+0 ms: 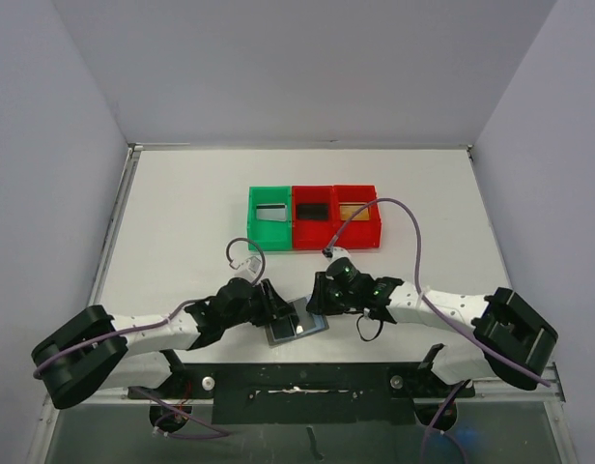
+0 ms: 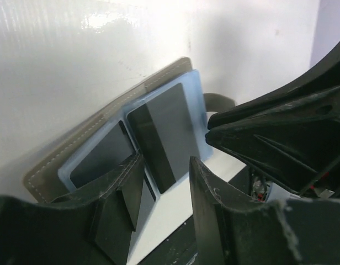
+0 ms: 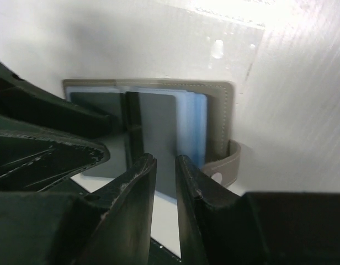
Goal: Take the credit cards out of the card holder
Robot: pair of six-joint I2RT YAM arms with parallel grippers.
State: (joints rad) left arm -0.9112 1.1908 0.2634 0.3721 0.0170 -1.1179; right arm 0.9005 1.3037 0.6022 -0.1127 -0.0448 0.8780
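The card holder [image 1: 296,329] lies open on the table near the front edge, between my two grippers. Its grey outside [image 2: 104,118] frames bluish pockets with dark credit cards [image 2: 170,127] in them. In the right wrist view a grey card [image 3: 159,127] lies flat within its blue frame, beside the tab [image 3: 228,165]. My right gripper [image 3: 165,159] hangs just over that card's near edge, its jaws a narrow gap apart with table showing between them. My left gripper [image 2: 167,165] stands open at the holder's left half, one finger [image 2: 123,187] over it, and holds nothing.
A green bin [image 1: 255,230] and two red bins [image 1: 299,234] [image 1: 377,228] stand in a row at mid-table. They hold a silvery card [image 1: 270,211], a black one [image 1: 313,210] and a brownish one [image 1: 354,206]. Both arms [image 1: 153,329] [image 1: 442,309] reach in from the near edge.
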